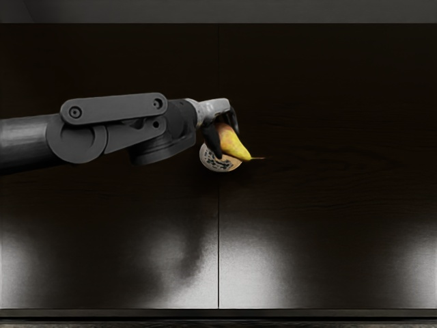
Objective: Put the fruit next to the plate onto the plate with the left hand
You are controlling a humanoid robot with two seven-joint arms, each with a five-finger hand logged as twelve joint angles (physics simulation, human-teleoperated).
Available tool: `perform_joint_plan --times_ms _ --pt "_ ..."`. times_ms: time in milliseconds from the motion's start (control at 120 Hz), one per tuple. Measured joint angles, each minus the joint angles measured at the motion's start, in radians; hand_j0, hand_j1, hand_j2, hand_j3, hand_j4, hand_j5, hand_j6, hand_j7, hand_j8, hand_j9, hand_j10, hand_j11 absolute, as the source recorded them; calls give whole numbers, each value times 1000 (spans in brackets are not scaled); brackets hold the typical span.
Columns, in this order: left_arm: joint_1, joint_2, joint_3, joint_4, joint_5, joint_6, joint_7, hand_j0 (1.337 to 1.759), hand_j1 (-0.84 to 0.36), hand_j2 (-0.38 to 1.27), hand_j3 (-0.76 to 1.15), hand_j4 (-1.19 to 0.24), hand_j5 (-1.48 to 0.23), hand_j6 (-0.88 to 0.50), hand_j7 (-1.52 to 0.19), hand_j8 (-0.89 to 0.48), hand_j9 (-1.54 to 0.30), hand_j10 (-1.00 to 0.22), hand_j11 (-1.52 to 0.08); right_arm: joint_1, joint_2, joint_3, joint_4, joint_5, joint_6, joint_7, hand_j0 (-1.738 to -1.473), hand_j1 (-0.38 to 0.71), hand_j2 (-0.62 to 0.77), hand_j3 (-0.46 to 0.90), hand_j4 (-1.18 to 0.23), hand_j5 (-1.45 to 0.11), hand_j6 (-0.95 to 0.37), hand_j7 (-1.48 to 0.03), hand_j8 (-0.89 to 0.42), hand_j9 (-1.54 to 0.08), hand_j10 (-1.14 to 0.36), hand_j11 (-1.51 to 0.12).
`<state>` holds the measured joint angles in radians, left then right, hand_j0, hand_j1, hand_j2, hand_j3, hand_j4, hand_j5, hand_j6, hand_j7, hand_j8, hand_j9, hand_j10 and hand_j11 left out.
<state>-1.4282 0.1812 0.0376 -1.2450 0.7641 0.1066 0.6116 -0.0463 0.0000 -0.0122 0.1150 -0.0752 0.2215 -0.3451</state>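
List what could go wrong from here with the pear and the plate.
1. The plate looks small beside the pear, which overhangs its right edge in this view; released here, it may roll onto the table.
2. The left hand grips the pear close over the plate; opening or pulling away could nudge the plate or drag the pear off.

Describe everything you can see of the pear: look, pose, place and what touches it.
The pear is yellow, shading to orange-red at its broad end, smooth-skinned, with a thin stem pointing right. It lies tilted, broad end up-left in the left hand, whose curled fingers grip it. It overlaps the upper right of the small patterned plate on the dark table; whether it touches the plate cannot be told.
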Motion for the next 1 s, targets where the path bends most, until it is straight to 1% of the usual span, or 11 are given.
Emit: perform_joint_plan --times_ms 233,342,408,508,633,875,1000 --pt "6 -7 4 29 5 1 0 1651 -246 205 0 -596 -885 -320 -827 -306 -844 -465 -858 0 0 0 0 0 1 0 -1658 -349 0 0 0 0 0 0 0 0 0 0" --pt "11 -22 4 43 5 3 0 1652 -236 216 0 -599 -871 -338 -818 -317 -831 -487 -845 0 0 0 0 0 1 0 -1658 -349 0 0 0 0 0 0 0 0 0 0" --pt "30 -35 -1 55 4 23 -1 1653 -205 214 0 -549 -786 -352 -747 -331 -755 -465 -766 0 0 0 0 0 1 0 -1658 -349 0 0 0 0 0 0 0 0 0 0" --pt "31 -37 -4 64 0 64 -1 1655 -114 170 0 -442 -618 -321 -594 -308 -599 -391 -606 0 0 0 0 0 1 0 -1658 -349 0 0 0 0 0 0 0 0 0 0" --pt "31 -35 -7 68 -5 85 -1 1657 -41 116 0 -356 -487 -291 -474 -284 -476 -329 -480 0 0 0 0 0 2 0 -1658 -349 0 0 0 0 0 0 0 0 0 0" --pt "27 -28 -13 66 -9 95 -1 1658 25 71 0 -281 -372 -262 -368 -260 -368 -273 -369 0 0 0 0 0 3 0 -1658 -349 0 0 0 0 0 0 0 0 0 0" --pt "21 -15 -30 45 -11 96 -1 1658 40 62 0 -264 -346 -254 -344 -253 -344 -260 -345 0 0 0 0 0 3 0 -1658 -349 0 0 0 0 0 0 0 0 0 0"
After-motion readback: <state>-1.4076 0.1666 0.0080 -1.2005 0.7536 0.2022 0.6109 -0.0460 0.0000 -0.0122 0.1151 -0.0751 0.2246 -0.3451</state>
